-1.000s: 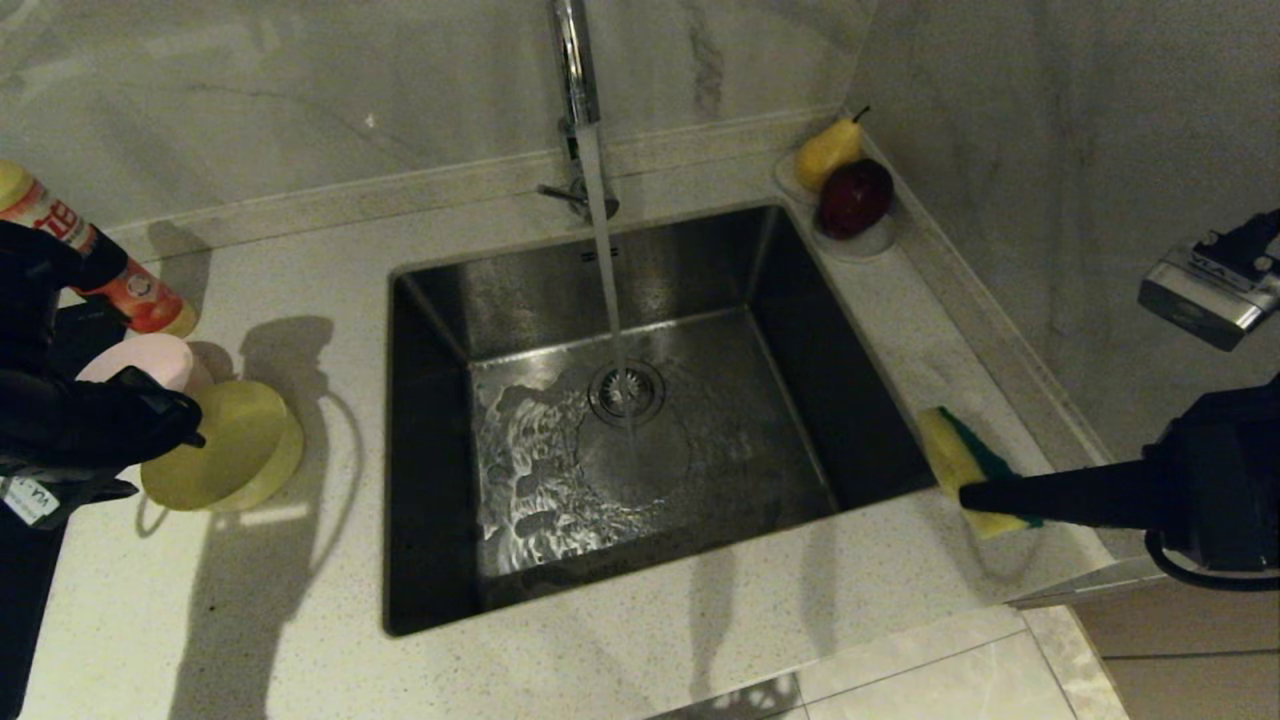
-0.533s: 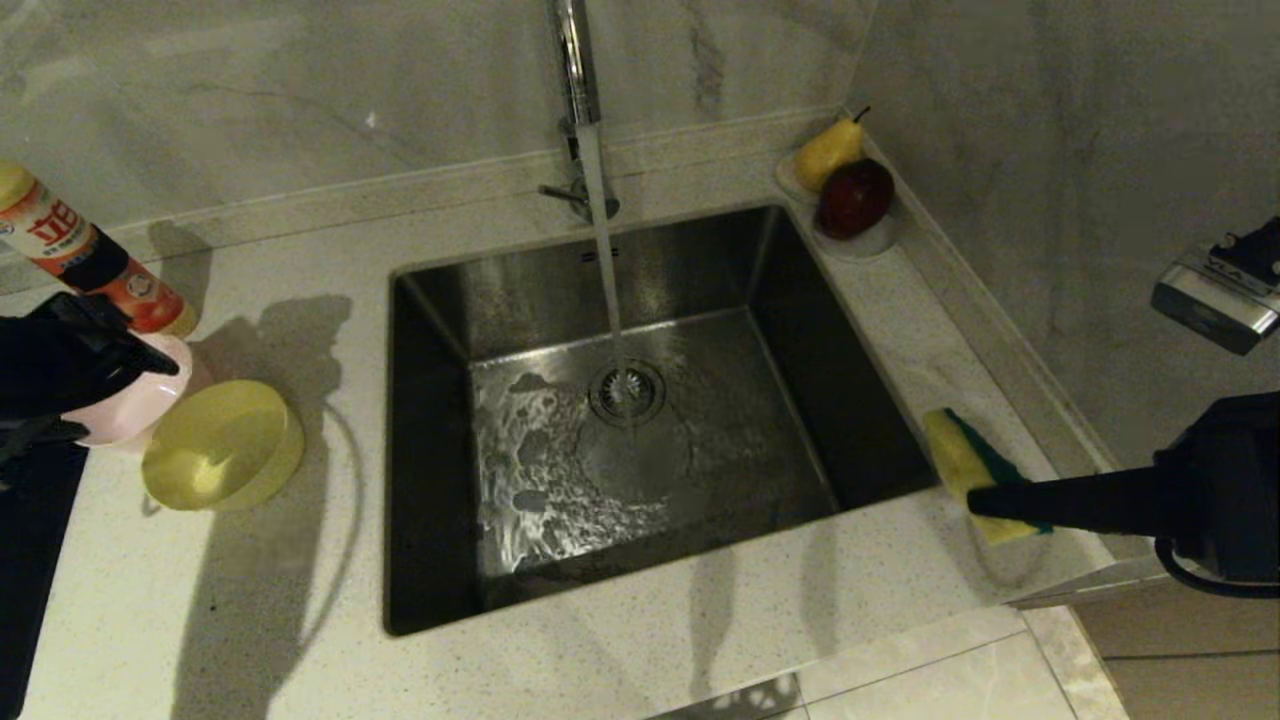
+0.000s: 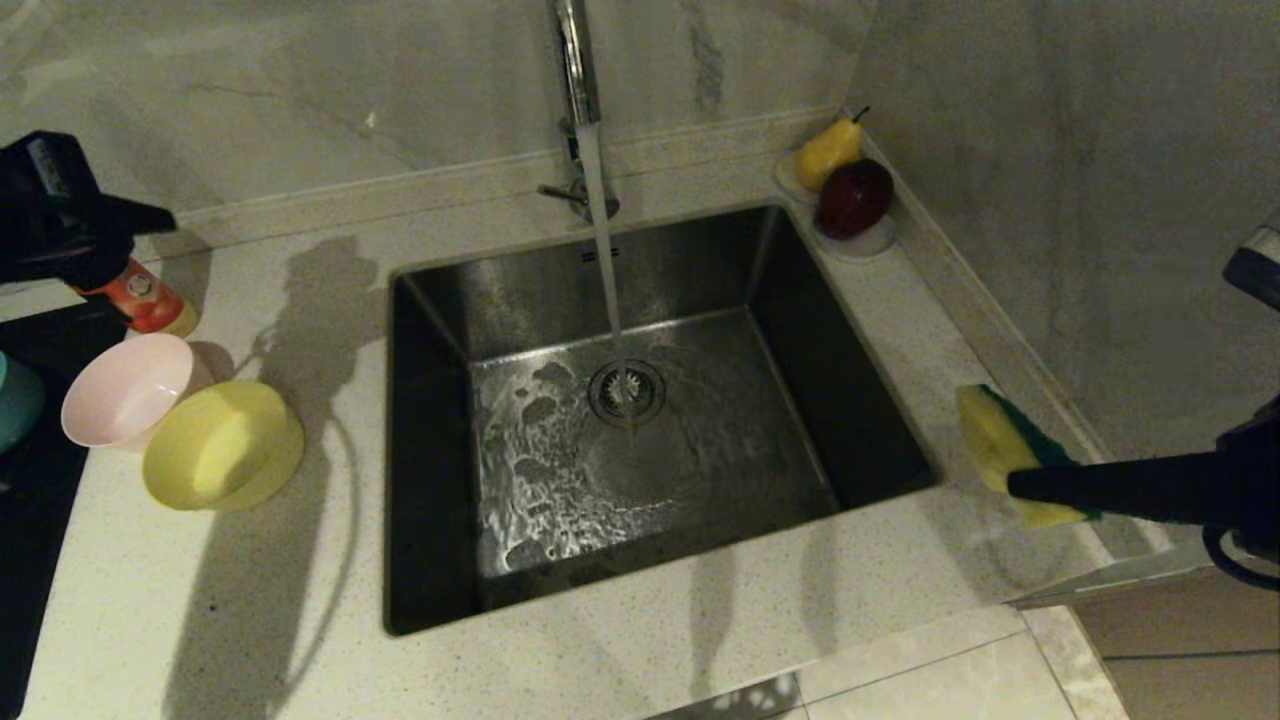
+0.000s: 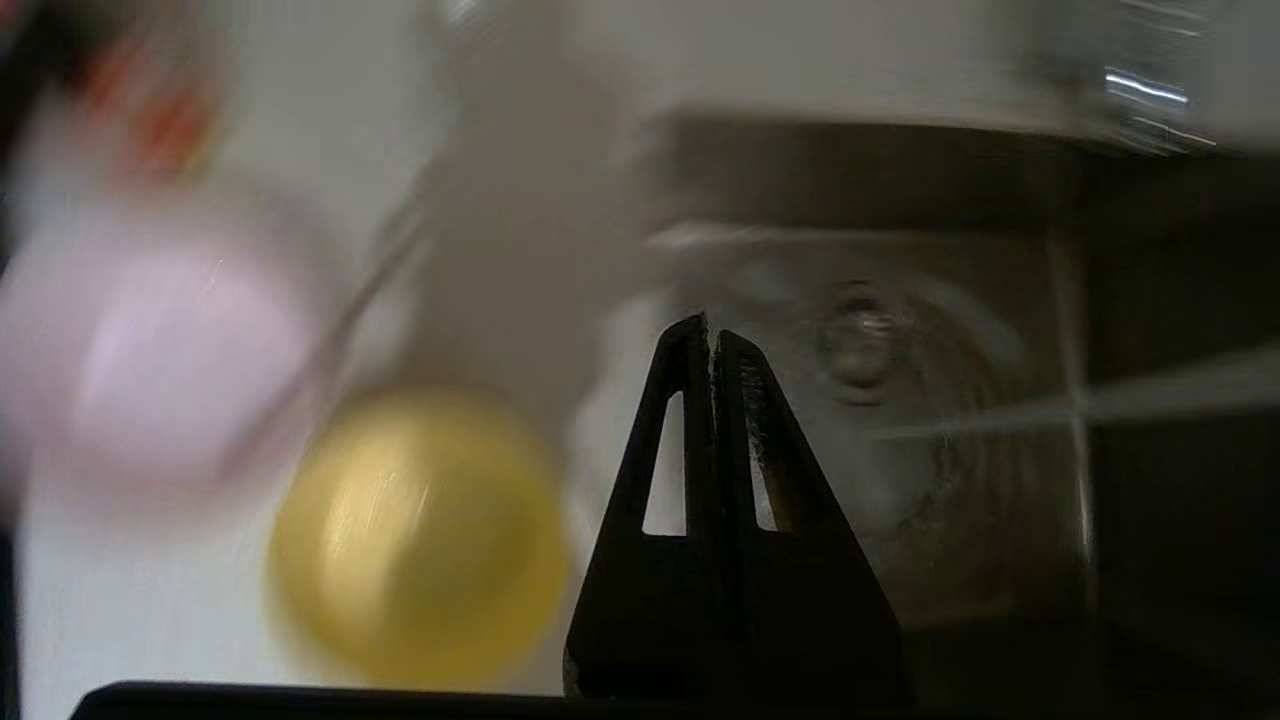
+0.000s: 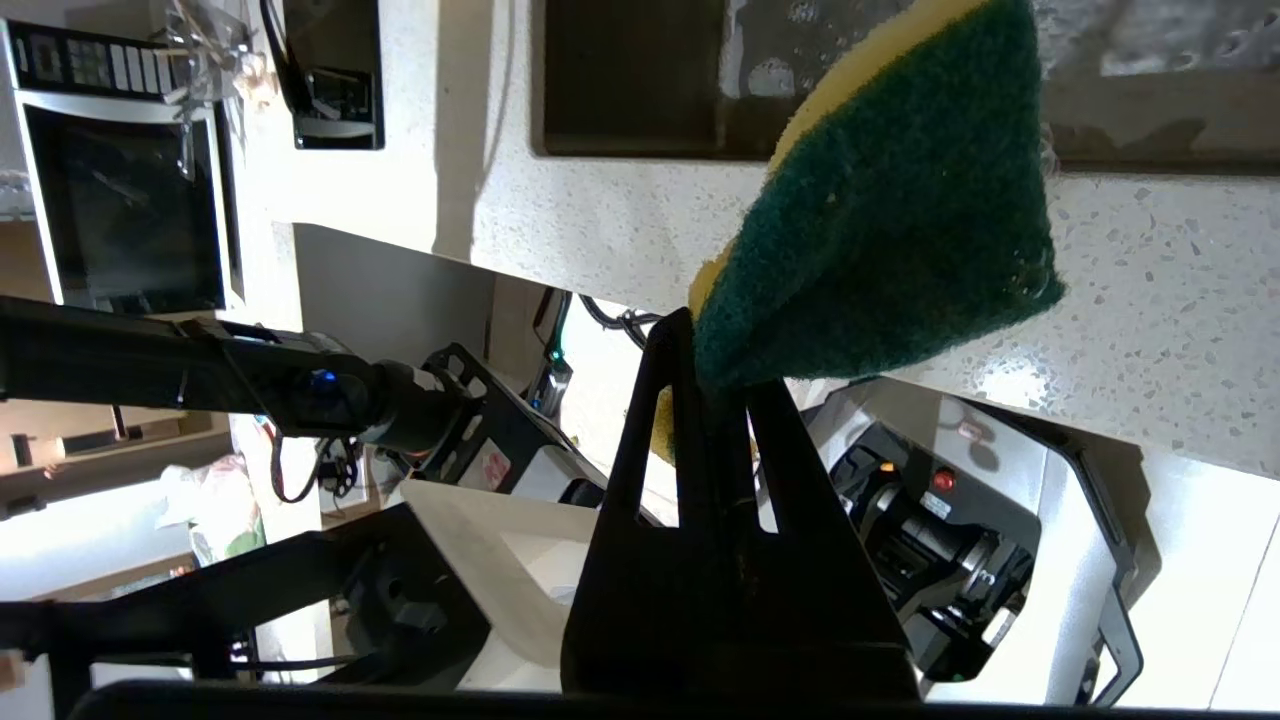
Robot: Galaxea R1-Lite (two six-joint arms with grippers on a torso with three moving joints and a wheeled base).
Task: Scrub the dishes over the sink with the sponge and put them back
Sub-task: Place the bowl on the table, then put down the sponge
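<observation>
Left of the sink [image 3: 430,420], the pink bowl [image 3: 125,388] and the yellow bowl [image 3: 222,445] sit side by side on the counter. A light blue bowl [image 3: 15,400] shows at the left edge. My left gripper [image 3: 150,215] hangs above and behind them, shut and empty. In the left wrist view the left gripper [image 4: 712,335] is shut too, with the yellow bowl [image 4: 420,530] and pink bowl [image 4: 170,350] blurred below. My right gripper [image 3: 1015,485] is shut on the sponge [image 3: 1000,450] over the counter right of the sink. In the right wrist view the sponge [image 5: 890,200] sticks out past the right gripper [image 5: 710,370].
The tap [image 3: 575,60] runs water onto the drain [image 3: 627,392]. A red-labelled bottle [image 3: 150,305] stands behind the bowls, partly hidden by my left arm. A white saucer [image 3: 872,240] with a pear and a dark red fruit sits in the back right corner.
My left gripper let go of the yellow bowl, rose toward the back left and shut empty. The right gripper moved slightly right with the sponge.
</observation>
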